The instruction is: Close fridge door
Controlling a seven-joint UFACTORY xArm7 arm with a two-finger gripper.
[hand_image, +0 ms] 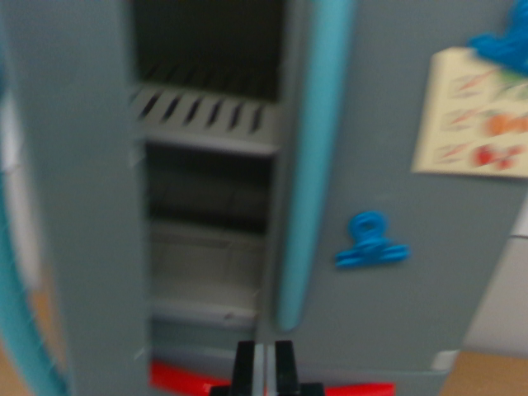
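A grey toy fridge fills the blurred wrist view. Its left door (82, 206) stands open and swung toward the camera, with a teal handle (21, 330) at the wrist view's left edge. Between the doors the interior shows a slotted shelf (206, 115) and a lower compartment (206, 264). The right door (396, 247) is closed, with a long teal handle (318, 157) along its inner edge. My gripper (264, 371) sits at the bottom centre, just in front of the gap between the doors. Its black fingers (244, 367) stand nearly together with only a thin slit and nothing held.
A blue clip magnet (371, 242) and a cream paper note (478, 115) under another blue clip (499, 45) hang on the right door. A red strip (177, 379) runs along the fridge's foot. Wooden surface (495, 375) shows at the bottom right.
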